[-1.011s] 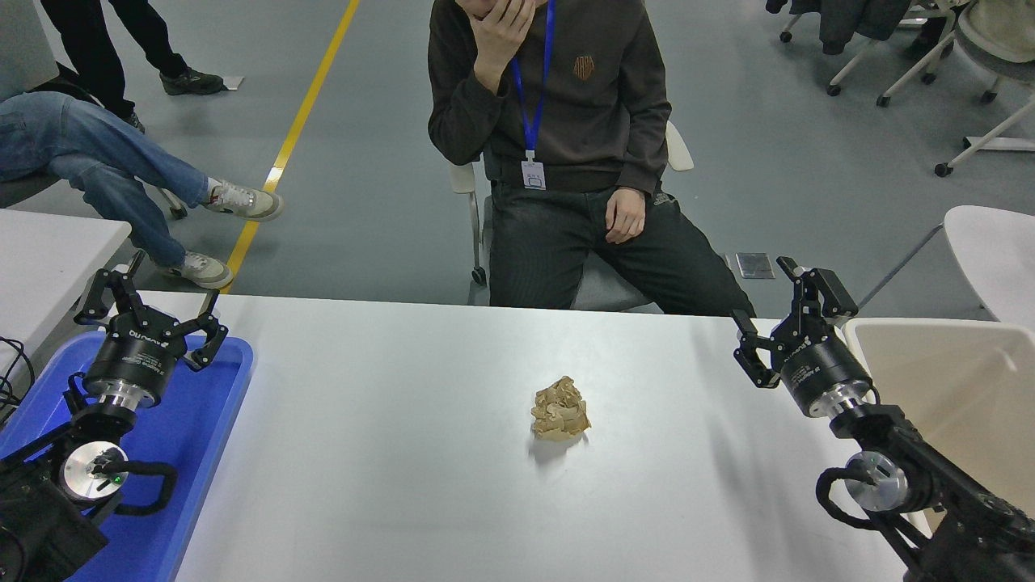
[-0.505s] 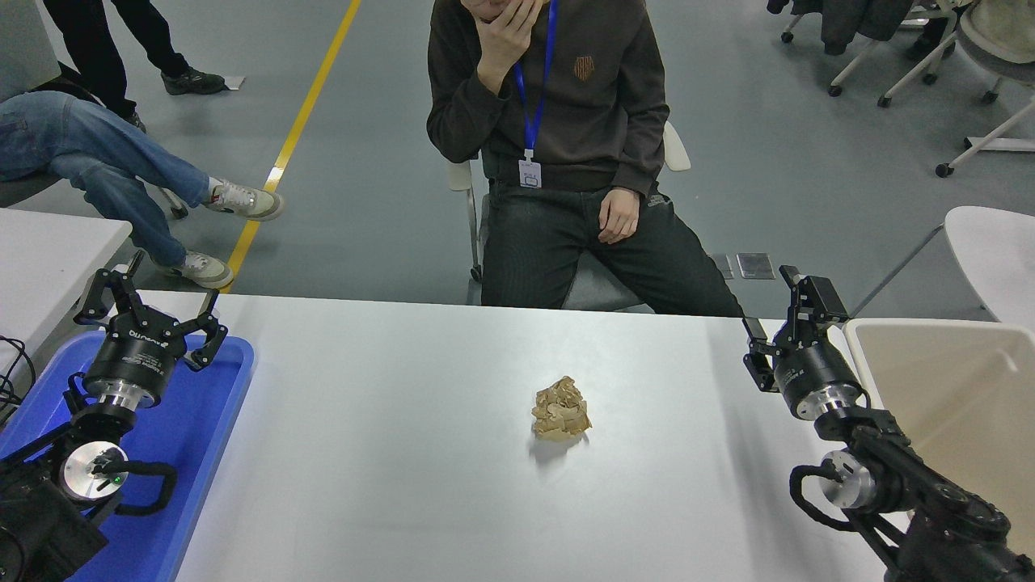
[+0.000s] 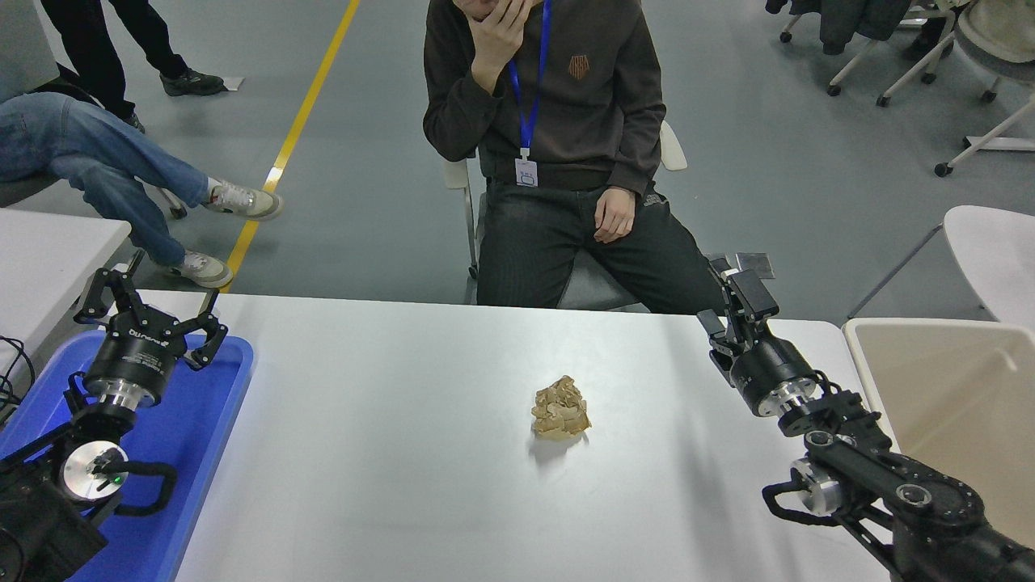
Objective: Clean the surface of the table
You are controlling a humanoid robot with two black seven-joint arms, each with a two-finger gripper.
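Observation:
The white table surface [image 3: 388, 485] fills the lower picture. A crumpled brown paper ball [image 3: 559, 409] lies on it near the middle. My right gripper [image 3: 720, 295] hovers over the far right part of the table, open and empty, to the right of the paper ball and beyond it, well apart from it. My left gripper [image 3: 154, 305] is parked at the lower left over a blue tray [image 3: 210, 420], open and empty.
A beige bin [image 3: 946, 388] stands at the table's right end. A person sits on a chair at the far side, one hand [image 3: 613, 217] on the thigh. A smaller white table [image 3: 48, 250] stands beyond the blue tray.
My right arm has swung left, off the beige bin's rim and over the table's far right part, and its wrist has turned. The paper ball and left arm have not moved.

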